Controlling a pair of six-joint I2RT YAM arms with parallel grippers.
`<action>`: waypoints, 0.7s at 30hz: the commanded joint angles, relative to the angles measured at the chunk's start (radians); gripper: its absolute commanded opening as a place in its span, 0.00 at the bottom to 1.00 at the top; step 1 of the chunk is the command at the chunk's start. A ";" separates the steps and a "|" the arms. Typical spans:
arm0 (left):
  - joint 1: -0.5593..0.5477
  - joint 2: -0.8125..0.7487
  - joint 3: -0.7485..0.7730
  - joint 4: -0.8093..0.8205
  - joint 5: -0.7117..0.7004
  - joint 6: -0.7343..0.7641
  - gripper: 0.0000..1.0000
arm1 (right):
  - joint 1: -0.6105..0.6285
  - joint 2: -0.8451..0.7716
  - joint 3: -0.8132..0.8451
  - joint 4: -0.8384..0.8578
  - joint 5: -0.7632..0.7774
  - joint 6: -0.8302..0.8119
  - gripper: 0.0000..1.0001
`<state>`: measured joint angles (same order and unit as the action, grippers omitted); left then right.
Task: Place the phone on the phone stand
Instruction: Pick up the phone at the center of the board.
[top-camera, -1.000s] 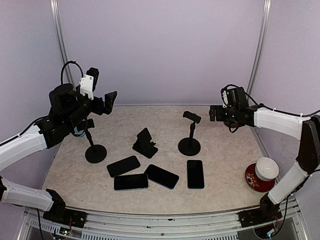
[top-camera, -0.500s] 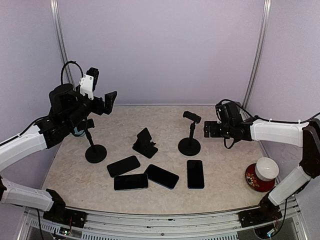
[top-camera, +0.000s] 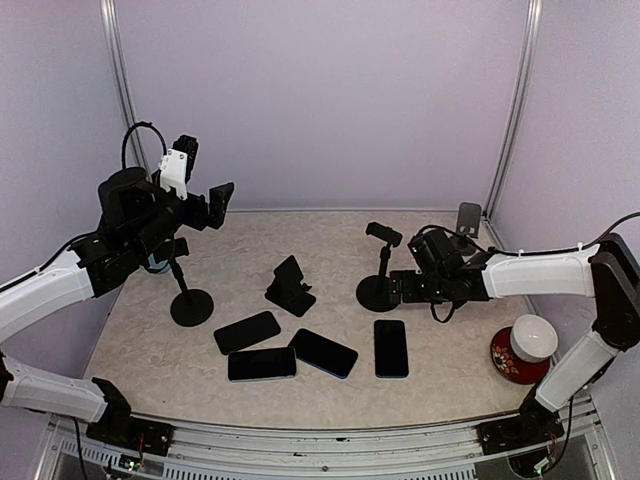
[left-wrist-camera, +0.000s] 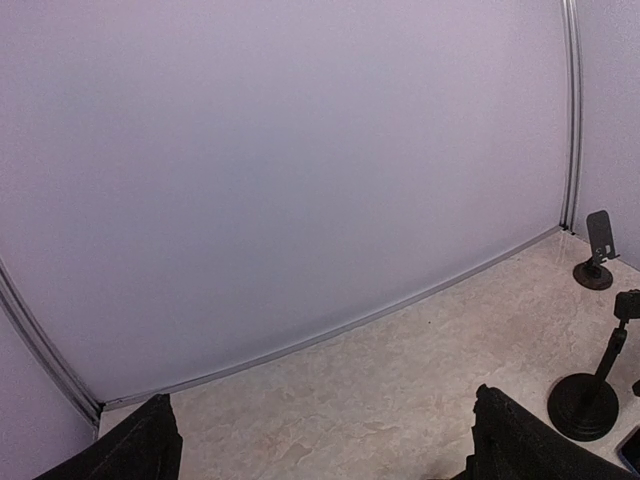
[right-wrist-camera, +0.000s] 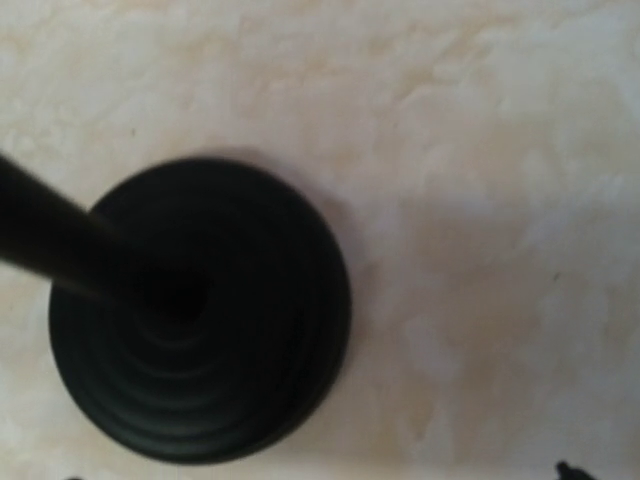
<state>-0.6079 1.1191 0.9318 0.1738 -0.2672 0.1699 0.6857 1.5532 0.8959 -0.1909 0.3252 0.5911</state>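
Now the right fingers (top-camera: 397, 289) have dropped beside the phone stand (top-camera: 383, 266).

From my screen I see a white ceramic cup (top-camera: 533, 337) standing on a round dark red saucer (top-camera: 507, 364), off to the right of the right claw (top-camera: 395, 288) and nearer the arm bases, well apart from it. Under that claw lies the beige marbled tabletop (top-camera: 450, 385), blotchy cream in its wrist view (right-wrist-camera: 490, 150). Beyond the left claw (top-camera: 207, 185) rises a plain pale lilac back wall (top-camera: 320, 100), with one silver metal pole (top-camera: 122, 90) just to its left and another far to its right. A grey metal rail (top-camera: 330, 441) runs along the near edge, behind both claws
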 joint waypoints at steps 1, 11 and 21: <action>-0.008 -0.001 -0.007 0.027 -0.006 0.011 0.99 | 0.031 0.018 -0.022 -0.012 -0.021 0.055 1.00; -0.007 -0.001 -0.007 0.029 -0.008 0.013 0.99 | 0.093 0.054 -0.023 -0.042 -0.035 0.150 1.00; -0.008 -0.006 -0.007 0.028 -0.009 0.013 0.99 | 0.159 0.136 0.023 -0.121 -0.004 0.288 1.00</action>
<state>-0.6079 1.1191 0.9318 0.1741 -0.2684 0.1703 0.8139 1.6661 0.8913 -0.2836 0.3077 0.8112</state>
